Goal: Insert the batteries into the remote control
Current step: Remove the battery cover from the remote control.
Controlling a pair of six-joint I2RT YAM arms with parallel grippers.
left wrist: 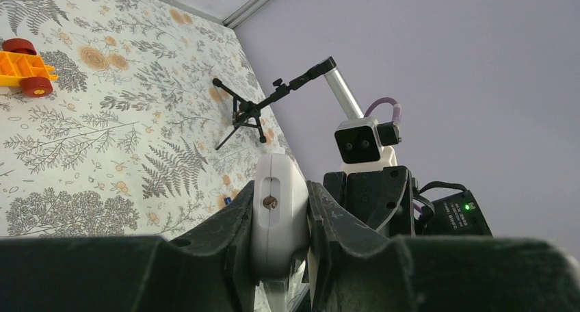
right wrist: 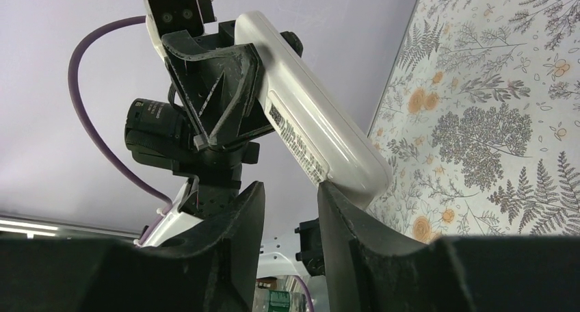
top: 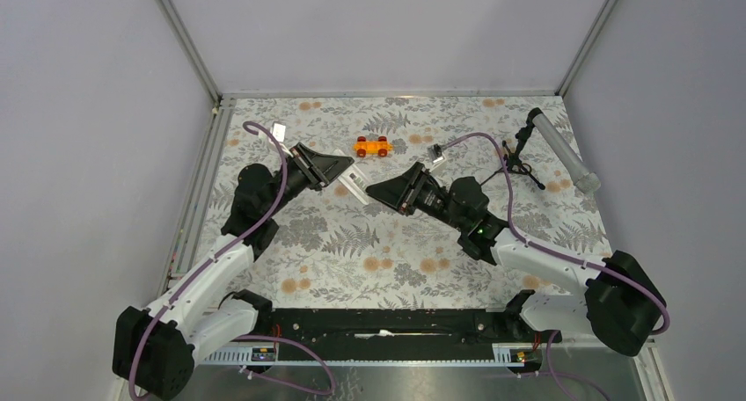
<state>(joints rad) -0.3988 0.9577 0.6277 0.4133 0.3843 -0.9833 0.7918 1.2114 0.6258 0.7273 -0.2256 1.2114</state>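
The left tool is clamped shut on the remote control, gripping it by its far-left end and holding it up off the flowered worktop, left of centre. The white body slants away from the left tool toward the right arm. In the right wrist view, a long side with a strip of printed text faces the camera.

The right tool is at the remote's free end with its jaws apart and nothing between them. The rounded end of the remote sits just beyond one fingertip; I cannot tell if they touch.

An orange toy car stands on the worktop just beyond the two tools. A grey tube on a black tripod stands well apart at the far right.
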